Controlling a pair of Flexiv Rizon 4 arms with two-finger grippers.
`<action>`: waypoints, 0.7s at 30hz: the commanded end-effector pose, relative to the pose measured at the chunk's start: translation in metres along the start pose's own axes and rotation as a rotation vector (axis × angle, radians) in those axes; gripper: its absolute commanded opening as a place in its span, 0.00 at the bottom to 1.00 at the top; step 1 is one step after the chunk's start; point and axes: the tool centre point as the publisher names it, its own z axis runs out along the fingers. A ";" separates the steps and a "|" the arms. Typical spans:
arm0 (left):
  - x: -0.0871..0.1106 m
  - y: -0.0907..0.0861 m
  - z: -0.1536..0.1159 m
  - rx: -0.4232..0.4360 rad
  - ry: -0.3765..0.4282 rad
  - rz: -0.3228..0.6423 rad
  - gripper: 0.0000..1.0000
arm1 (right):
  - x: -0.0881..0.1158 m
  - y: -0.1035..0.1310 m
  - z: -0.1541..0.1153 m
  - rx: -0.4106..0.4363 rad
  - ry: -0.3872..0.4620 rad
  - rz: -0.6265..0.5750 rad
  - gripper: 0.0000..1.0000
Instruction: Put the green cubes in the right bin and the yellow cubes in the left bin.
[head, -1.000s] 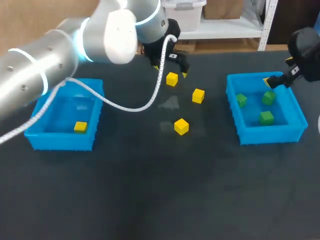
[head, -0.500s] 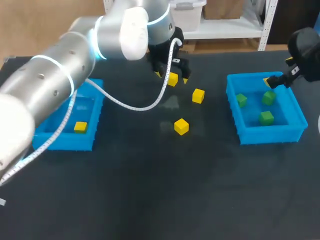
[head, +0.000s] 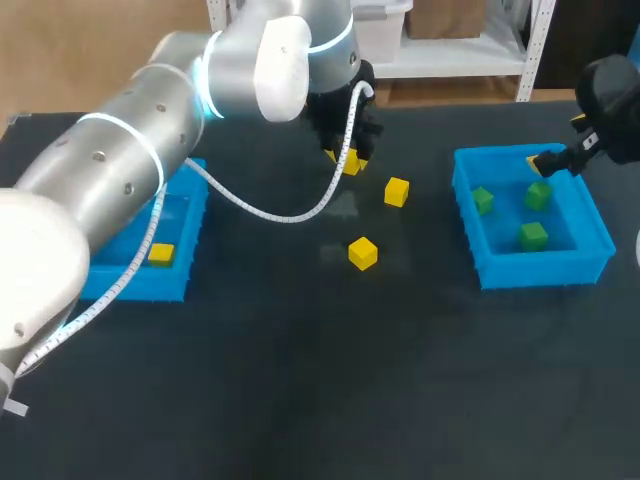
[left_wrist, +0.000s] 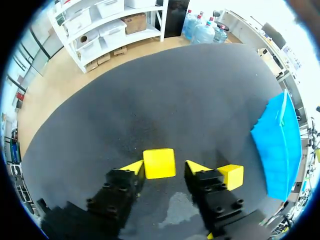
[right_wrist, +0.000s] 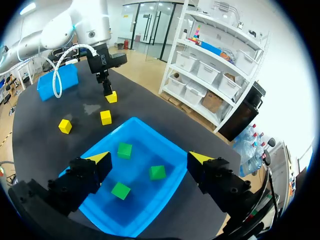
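Head view with both wrist views, sorting task, grasp stage. The left gripper (head: 346, 160) stands low over the far part of the table (head: 300, 380), with its fingers closing on either side of the target yellow cube (head: 351, 165). In the left wrist view one yellow tip appears to touch a face of this cube and the other shows a narrow gap. The cube is therefore straddled, not gripped, and rests on the table. A neighbouring yellow cube (left_wrist: 231, 175) lies just beside the outer side of one finger, and a third loose yellow cube (head: 363, 253) sits nearer the robot. One stored yellow cube (head: 160, 254) already lies in the left bin (head: 130, 283).

The right gripper (right_wrist: 150, 158) hangs above the right bin (head: 530, 272) with its fingers spread wide and holding nothing. Three green cubes (head: 533, 236) lie inside that bin, so the green half of the task looks complete.

The step in hand is judged to be closing on the target. Contact on one side alone would probably push or twist the cube, so the gripper should be centred until both tips meet opposite flat faces squarely. A straight upward lift would then avoid brushing the neighbouring cube. Release is best made low over bare floor in the left bin, so the cube is less likely to bounce out.
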 end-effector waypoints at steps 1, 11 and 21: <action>-0.003 0.003 0.000 -0.003 0.037 -0.002 0.00 | 0.000 0.000 -0.001 0.000 0.001 0.001 1.00; 0.005 0.013 -0.021 -0.006 -0.003 -0.026 0.00 | 0.000 0.000 -0.001 0.000 0.001 0.001 1.00; 0.040 0.059 -0.091 -0.022 -0.165 -0.120 0.00 | 0.000 0.000 -0.001 0.000 0.001 0.001 1.00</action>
